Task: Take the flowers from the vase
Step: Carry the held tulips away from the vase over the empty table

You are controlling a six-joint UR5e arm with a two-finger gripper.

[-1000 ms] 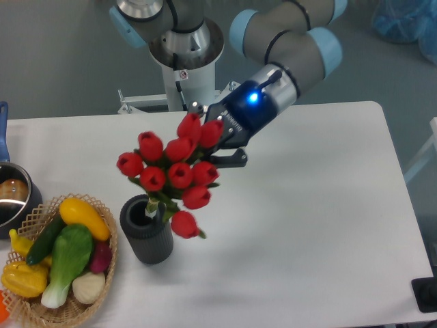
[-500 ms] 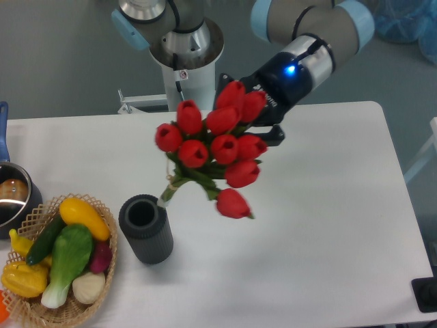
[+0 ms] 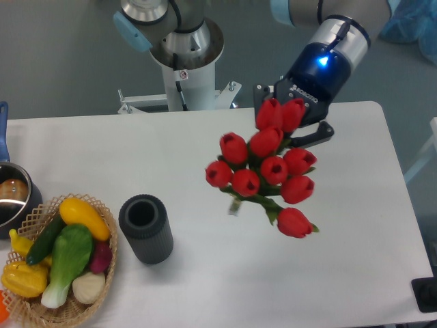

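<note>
The flowers (image 3: 263, 171), a bunch of red tulip buds with green stems, hang in the air over the middle of the white table, well right of the vase. My gripper (image 3: 292, 123) is shut on the top of the bunch; the buds hide most of its fingers. The vase (image 3: 145, 229), a short dark grey ribbed cylinder, stands upright and empty at the front left, its round mouth open. The stem ends dangle at the bunch's lower left, clear of the vase.
A woven wicker basket (image 3: 102, 273) with yellow and green toy vegetables sits at the front left beside the vase. A steel pot (image 3: 12, 198) with a blue handle is at the left edge. The robot base (image 3: 186, 48) stands behind the table.
My gripper has moved up and to the right with the flowers. The stems left the vase mouth and the whole bunch now hangs clear of it, to its right.
</note>
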